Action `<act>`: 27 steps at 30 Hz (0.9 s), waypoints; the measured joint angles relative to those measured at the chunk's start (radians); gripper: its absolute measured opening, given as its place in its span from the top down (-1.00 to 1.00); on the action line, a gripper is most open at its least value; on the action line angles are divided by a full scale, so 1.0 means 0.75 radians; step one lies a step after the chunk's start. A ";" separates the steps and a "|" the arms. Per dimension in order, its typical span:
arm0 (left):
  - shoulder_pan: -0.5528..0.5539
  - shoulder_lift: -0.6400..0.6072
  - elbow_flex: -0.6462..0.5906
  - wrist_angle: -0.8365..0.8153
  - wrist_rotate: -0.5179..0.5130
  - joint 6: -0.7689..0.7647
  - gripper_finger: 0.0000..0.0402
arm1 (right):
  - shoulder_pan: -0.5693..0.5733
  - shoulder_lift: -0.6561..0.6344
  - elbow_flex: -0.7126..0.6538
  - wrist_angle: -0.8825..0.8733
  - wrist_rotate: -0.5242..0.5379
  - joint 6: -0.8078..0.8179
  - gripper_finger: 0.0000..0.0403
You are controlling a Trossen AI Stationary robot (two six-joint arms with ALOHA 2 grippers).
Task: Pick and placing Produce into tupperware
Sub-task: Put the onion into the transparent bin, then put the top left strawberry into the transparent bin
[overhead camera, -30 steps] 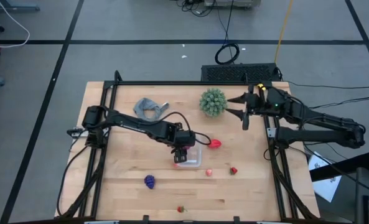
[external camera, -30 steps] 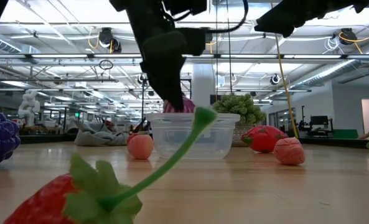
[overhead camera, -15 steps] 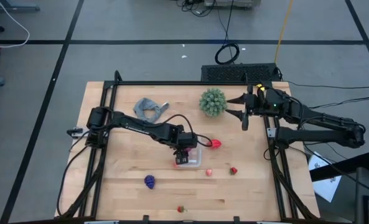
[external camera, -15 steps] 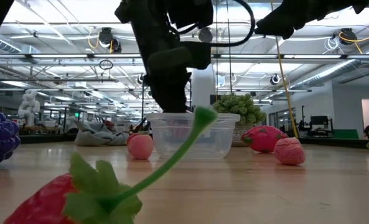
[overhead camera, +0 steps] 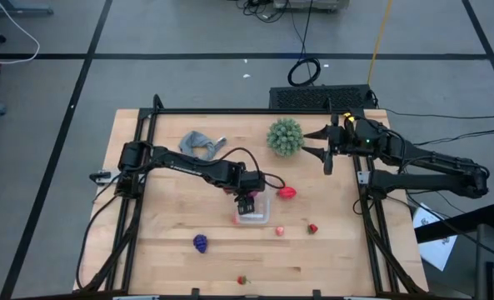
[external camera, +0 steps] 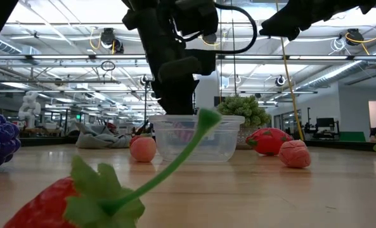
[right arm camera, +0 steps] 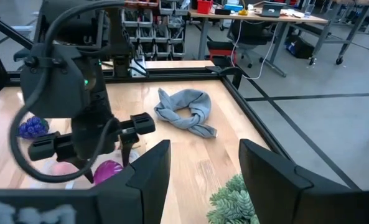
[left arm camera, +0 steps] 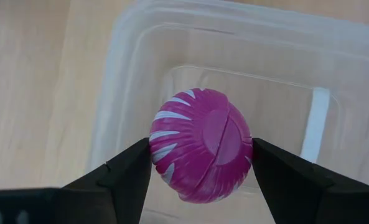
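Near the table's middle, the clear tupperware [overhead camera: 252, 210] has a magenta ball-shaped produce piece [left arm camera: 201, 144] inside it, pinched between the left gripper [left arm camera: 201, 163] fingers. Arm reaches down from above. Right gripper [overhead camera: 326, 148] waits beside the green plant [overhead camera: 285, 136], fingers apart, empty.

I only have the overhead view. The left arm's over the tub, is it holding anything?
Observer: Yes. The left gripper is shut on a magenta ball with white streaks.
Operator: Is it inside the tub yet?
Observer: The wrist view shows it held above the tub floor, within the rim.
Operator: Anything near the tub I might miss?
Observer: The low view shows a pink fruit just beside the tub.
Operator: Right gripper?
Observer: The right gripper is open, by the green plant.
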 joint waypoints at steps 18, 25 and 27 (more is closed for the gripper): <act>0.024 -0.001 0.000 -0.008 -0.003 -0.027 -0.49 | 0.000 0.000 0.000 -0.001 -0.001 0.000 0.09; 0.024 -0.005 0.000 -0.005 -0.024 -0.006 -0.54 | 0.000 0.000 0.000 -0.001 -0.001 0.001 0.09; 0.026 -0.021 -0.001 -0.005 -0.024 0.026 -0.54 | 0.000 0.000 0.000 -0.001 -0.001 0.000 0.09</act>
